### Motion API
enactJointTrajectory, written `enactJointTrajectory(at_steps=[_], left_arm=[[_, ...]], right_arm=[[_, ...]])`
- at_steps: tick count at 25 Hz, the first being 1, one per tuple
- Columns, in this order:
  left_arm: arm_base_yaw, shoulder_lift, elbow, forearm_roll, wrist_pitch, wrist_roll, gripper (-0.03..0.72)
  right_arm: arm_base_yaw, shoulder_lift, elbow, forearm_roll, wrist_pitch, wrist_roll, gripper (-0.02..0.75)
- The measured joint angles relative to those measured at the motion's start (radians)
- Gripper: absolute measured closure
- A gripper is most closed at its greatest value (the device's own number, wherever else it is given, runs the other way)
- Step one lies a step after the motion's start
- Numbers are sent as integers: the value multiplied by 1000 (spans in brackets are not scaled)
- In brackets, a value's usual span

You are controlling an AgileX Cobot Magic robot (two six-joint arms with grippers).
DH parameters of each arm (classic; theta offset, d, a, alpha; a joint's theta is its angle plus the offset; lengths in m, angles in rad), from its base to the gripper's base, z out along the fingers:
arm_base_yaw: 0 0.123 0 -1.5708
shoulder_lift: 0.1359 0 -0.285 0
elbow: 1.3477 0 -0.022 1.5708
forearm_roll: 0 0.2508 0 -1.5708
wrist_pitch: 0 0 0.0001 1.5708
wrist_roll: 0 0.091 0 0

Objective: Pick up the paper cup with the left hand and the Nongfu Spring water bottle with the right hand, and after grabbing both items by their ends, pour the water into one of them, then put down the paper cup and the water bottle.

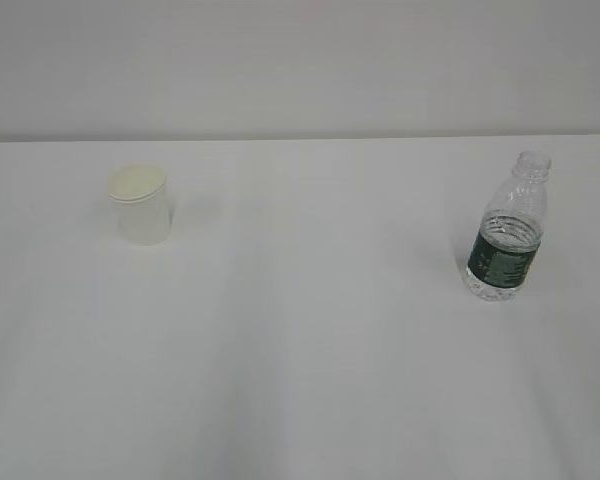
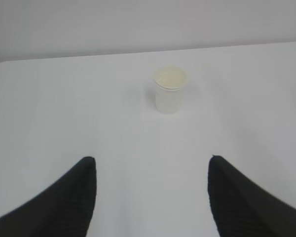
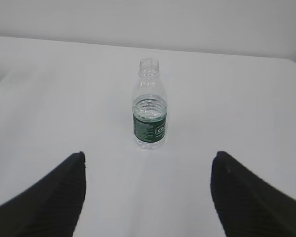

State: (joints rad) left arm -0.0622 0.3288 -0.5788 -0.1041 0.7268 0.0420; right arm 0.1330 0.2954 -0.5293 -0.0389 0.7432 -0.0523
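Note:
A small white paper cup [image 1: 140,205] stands upright on the left of the white table; the left wrist view has the cup [image 2: 169,90] ahead, well beyond my left gripper [image 2: 151,160], which is open and empty. The Nongfu Spring water bottle [image 1: 507,229], clear with a dark green label and no cap, stands upright on the right. In the right wrist view the bottle [image 3: 149,111] is straight ahead of my right gripper [image 3: 148,155], open with nothing between its fingers. Water fills the bottle to about the label's top. Neither arm appears in the exterior view.
The white table [image 1: 300,350] runs back to a pale wall. Its far edge and rounded left corner [image 2: 0,66] appear in the left wrist view, its right corner [image 3: 293,61] in the right wrist view.

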Motion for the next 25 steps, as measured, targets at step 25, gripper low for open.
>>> enactJointTrajectory(at_steps=[25], left_arm=[[0, 388, 0, 0, -316, 28, 182]], right_arm=[[0, 268, 11, 0, -298, -61, 150]])
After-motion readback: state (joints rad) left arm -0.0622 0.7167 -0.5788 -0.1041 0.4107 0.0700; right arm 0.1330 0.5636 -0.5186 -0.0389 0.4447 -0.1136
